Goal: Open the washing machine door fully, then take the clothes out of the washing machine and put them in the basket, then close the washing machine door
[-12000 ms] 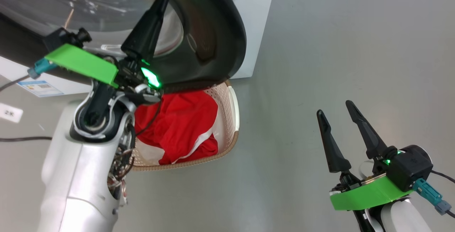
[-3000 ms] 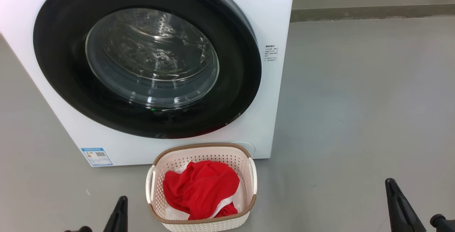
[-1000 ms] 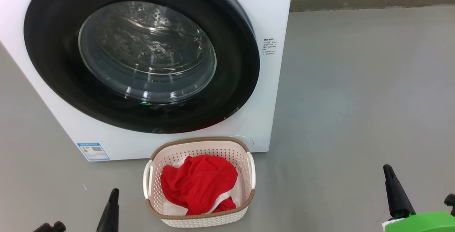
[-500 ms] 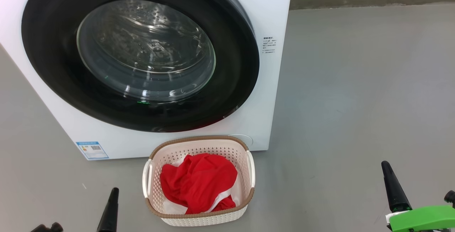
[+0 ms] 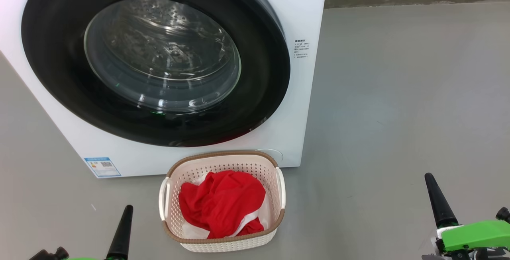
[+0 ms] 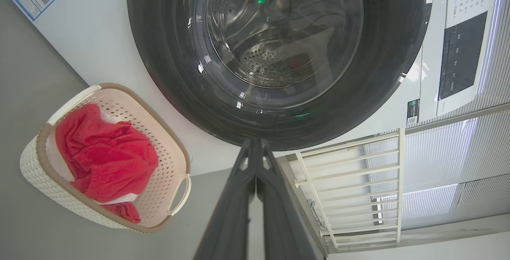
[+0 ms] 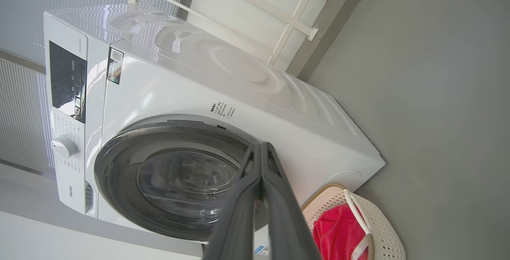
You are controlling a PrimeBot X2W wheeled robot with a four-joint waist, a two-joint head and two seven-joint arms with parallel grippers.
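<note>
Door: washing machine door [image 5: 159, 57] looks shut
Laundry: clothes [image 5: 221, 202] in the basket [image 5: 229, 245], just before the washing machine [image 5: 308, 9]
Jaws: my left jaws and right jaws both together, empty
Risk: if the latch missed, I judge the door could swing out

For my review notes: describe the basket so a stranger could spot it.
Start at the big white washing machine. On the grey floor before its black door sits the basket. It alone is cream, perforated, brown-rimmed, and holds red clothes.
</note>
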